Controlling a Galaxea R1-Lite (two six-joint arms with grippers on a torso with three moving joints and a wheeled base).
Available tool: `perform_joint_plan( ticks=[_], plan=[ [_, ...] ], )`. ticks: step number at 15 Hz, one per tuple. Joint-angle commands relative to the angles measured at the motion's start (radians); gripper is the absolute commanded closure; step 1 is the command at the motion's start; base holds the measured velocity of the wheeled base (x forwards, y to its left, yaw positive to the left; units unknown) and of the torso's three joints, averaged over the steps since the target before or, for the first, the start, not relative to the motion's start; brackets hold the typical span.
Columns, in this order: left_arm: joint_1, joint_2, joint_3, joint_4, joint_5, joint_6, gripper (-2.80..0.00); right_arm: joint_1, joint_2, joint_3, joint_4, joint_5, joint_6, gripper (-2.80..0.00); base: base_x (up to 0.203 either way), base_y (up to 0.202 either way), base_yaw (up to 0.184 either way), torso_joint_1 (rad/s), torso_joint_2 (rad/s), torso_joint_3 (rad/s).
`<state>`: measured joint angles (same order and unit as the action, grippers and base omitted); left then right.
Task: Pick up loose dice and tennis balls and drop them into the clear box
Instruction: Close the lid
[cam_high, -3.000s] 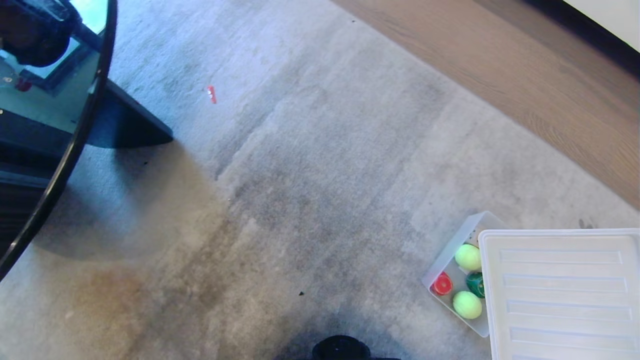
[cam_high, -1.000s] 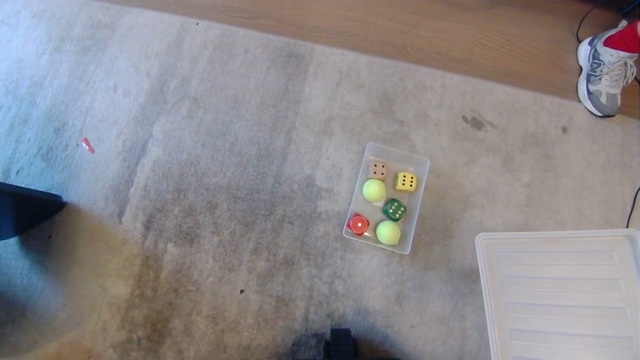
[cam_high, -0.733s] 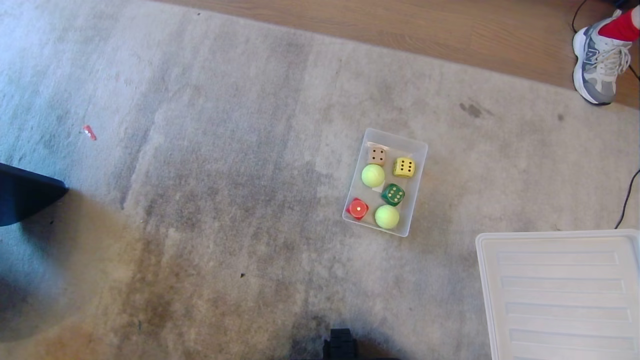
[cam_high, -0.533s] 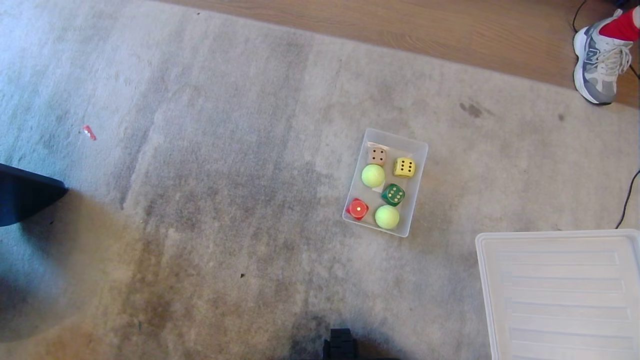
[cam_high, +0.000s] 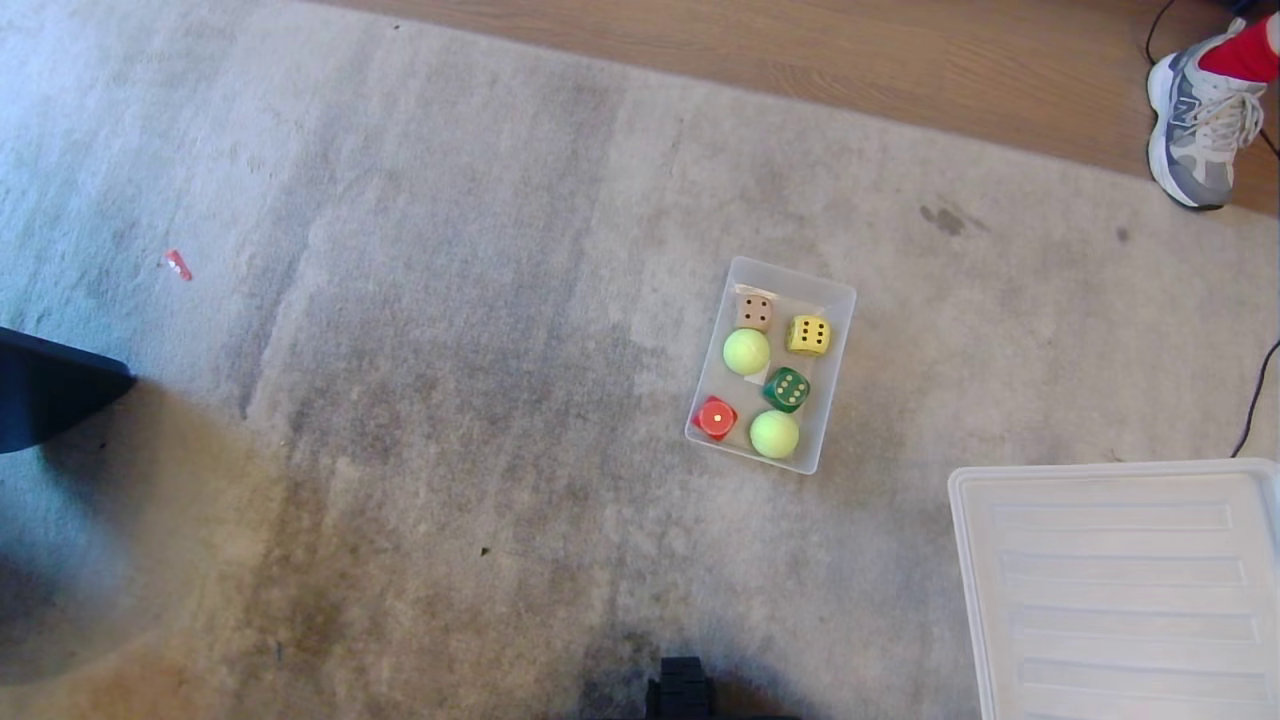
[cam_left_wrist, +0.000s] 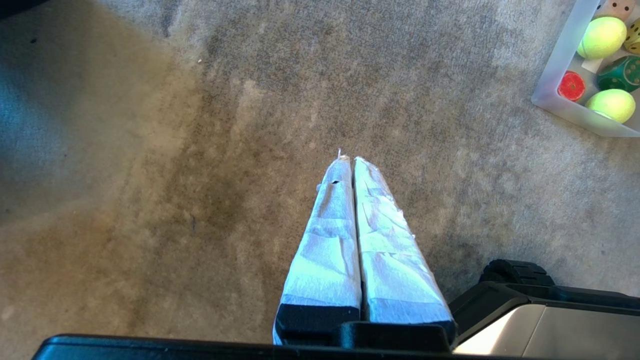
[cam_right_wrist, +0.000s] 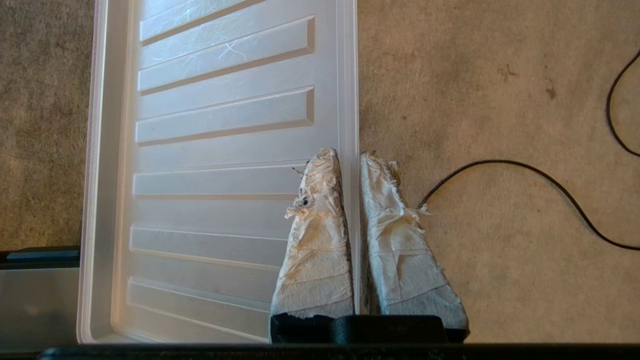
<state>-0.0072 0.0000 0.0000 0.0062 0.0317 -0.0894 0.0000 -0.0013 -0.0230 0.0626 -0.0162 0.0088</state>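
Dice: I count four, all inside the clear box (cam_high: 838, 300) on the carpet (cam_high: 450, 350) — beige die (cam_high: 754, 312) and yellow die (cam_high: 808, 335) at its far end, green die (cam_high: 787, 389) in the middle, red die (cam_high: 716, 418) at its near left corner.
Tennis balls: both in the same box, the farther tennis ball (cam_high: 746, 351) just beside the beige die, the nearer tennis ball (cam_high: 774, 434) next to the red die.
Task status: I see nothing loose on the carpet, so I judge the collecting done.
Left hand (cam_left_wrist: 348, 160): closed, fingers pressed together and holding nothing, hanging over bare carpet with the box off to one side in its wrist view.
Right hand (cam_right_wrist: 347, 155): closed on the long edge of the ribbed clear lid (cam_high: 1120, 590), holding it.
Risk: if I drive forward, the base could clip the box and spill it, since it sits low on the carpet just ahead and to my right.
Risk: the lid is held up in my right hand; lowering that arm would bring it down too.
Around: a black cable (cam_right_wrist: 525, 172) trails on the carpet beside the lid, and could snag a wheel.
Around: a person's sneaker (cam_high: 1195, 130) stands on the wood floor (cam_high: 800, 50) at the far right; a small red scrap (cam_high: 177, 265) lies far left on the carpet; a dark furniture corner (cam_high: 50, 385) juts in at the left.
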Motion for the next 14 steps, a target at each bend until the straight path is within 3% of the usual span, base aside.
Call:
perform_joint_plan(
  ticks=[1,7,11,14],
  plan=[
    [0.0,0.0,0.0,0.0,0.001,-0.001,0.0,0.0,0.0,0.0,0.0,-0.001,0.0,0.0,0.0,0.0,0.0,0.0,0.0,0.0],
    [0.0,0.0,0.0,0.0,0.005,-0.012,0.0,0.0,0.047,-0.064,0.003,-0.007,0.026,0.0,0.0,0.0,0.0,0.0,0.0,0.0],
    [0.0,0.0,0.0,0.0,0.005,-0.012,0.0,0.0,0.287,-0.165,-0.032,-0.009,0.078,0.0,0.0,0.0,0.0,0.0,0.0,0.0],
    [0.0,0.0,0.0,0.0,0.005,-0.012,0.0,0.0,0.54,-0.195,-0.206,-0.008,0.128,0.0,0.0,0.0,0.0,0.0,0.0,0.0]
  ],
)
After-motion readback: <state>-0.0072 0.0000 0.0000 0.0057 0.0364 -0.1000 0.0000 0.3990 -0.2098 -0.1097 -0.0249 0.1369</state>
